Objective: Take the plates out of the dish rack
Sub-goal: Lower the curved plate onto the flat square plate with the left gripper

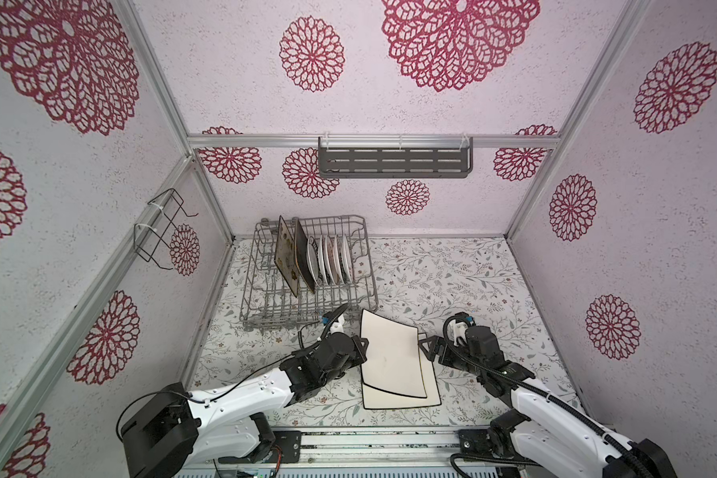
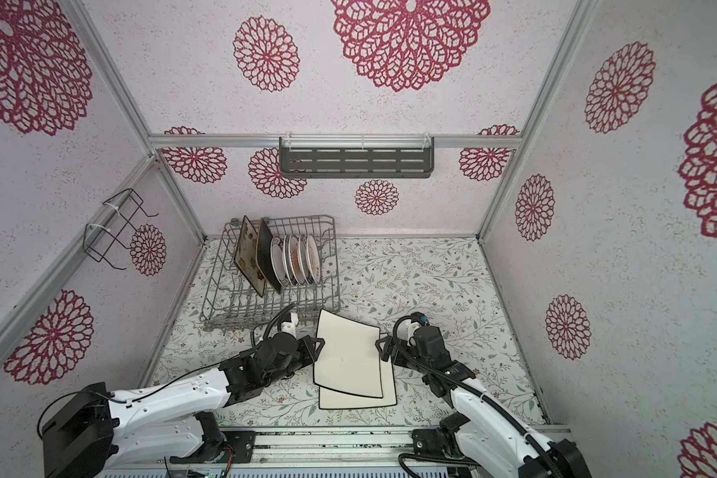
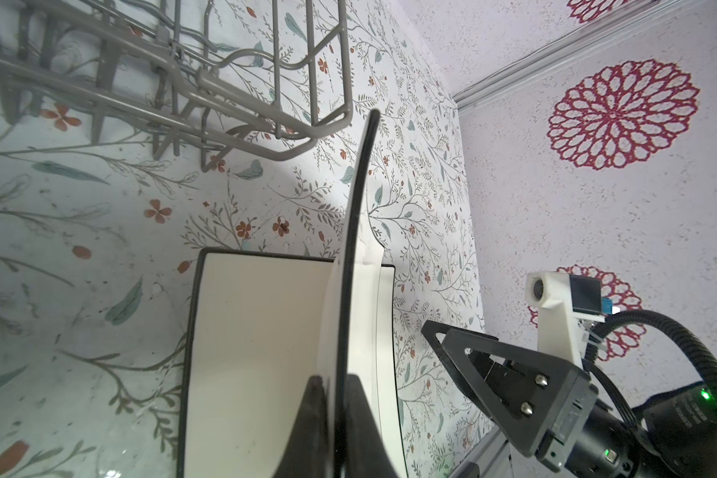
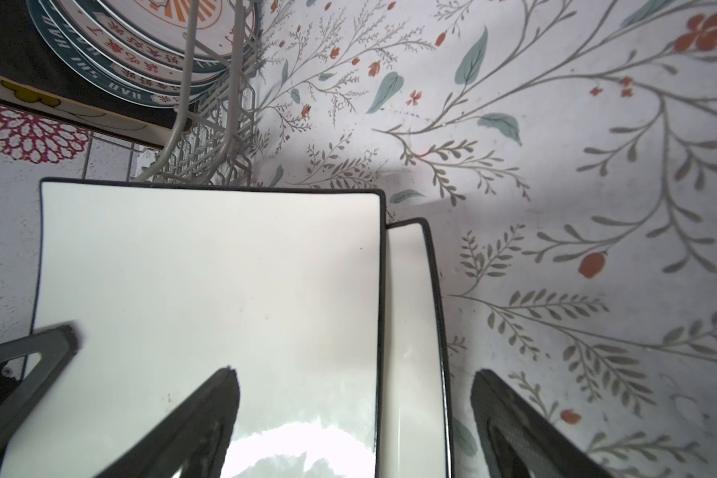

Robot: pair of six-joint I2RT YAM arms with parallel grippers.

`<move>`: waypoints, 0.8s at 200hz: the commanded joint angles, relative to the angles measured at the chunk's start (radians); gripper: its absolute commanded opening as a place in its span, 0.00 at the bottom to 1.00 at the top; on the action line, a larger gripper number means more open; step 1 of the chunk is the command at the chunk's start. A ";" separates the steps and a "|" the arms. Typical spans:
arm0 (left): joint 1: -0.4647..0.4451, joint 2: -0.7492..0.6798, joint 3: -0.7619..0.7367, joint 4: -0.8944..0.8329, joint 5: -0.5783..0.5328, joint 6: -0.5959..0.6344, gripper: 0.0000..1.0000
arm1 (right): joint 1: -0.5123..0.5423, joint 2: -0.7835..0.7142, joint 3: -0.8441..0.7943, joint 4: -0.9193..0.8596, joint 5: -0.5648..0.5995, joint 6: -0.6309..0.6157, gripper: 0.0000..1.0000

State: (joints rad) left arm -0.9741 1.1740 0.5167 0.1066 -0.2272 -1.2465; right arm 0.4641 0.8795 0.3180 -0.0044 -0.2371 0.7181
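- The left pincer [image 1: 363, 345] was pressed together on the left edge of a white black-rimmed plate [image 1: 390, 356]. In the left wrist view both fingers [image 3: 313, 397] clamped that rim.
- That held plate hung skewed over a second white black-rimmed plate [image 1: 398, 400], which lay flat on the tabletop [image 1: 472, 281] in front of the dish rack's right corner. I could not tell whether the two plates touched.
- The right pincer [image 1: 425, 345] stood spread wide, just beside the right edges of both plates. In the right wrist view one finger [image 4: 224, 397] showed over the upper plate and the other over bare tabletop, gripping nothing.
- The dish rack [image 1: 282, 310] sat at the back left of the tabletop, near the wall corner.
- Inside it, on edge between the tines, stood a cream floral plate [image 1: 284, 256], and just to its right a dark brown plate [image 1: 305, 260].
- Further right in the rack came a row of small round plates [image 2: 294, 258] with dark-blue lettered rims, packed close together.
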 commanded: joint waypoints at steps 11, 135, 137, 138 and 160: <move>-0.028 -0.003 -0.006 0.160 -0.026 -0.073 0.00 | -0.004 0.001 0.007 0.024 0.008 0.017 0.91; -0.064 0.042 -0.076 0.089 -0.022 -0.174 0.04 | -0.003 0.047 0.010 0.035 0.012 0.019 0.90; -0.064 0.045 -0.076 0.092 -0.020 -0.175 0.04 | -0.003 0.048 0.011 0.036 0.012 0.018 0.90; -0.064 0.047 -0.076 0.093 -0.018 -0.175 0.04 | -0.003 0.048 0.011 0.035 0.012 0.018 0.90; -0.067 0.079 -0.073 0.107 0.004 -0.182 0.07 | -0.002 0.056 0.013 0.035 0.011 0.017 0.90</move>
State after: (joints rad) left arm -1.0348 1.2152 0.4351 0.2047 -0.2359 -1.3891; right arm 0.4641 0.9276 0.3176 0.0036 -0.2356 0.7265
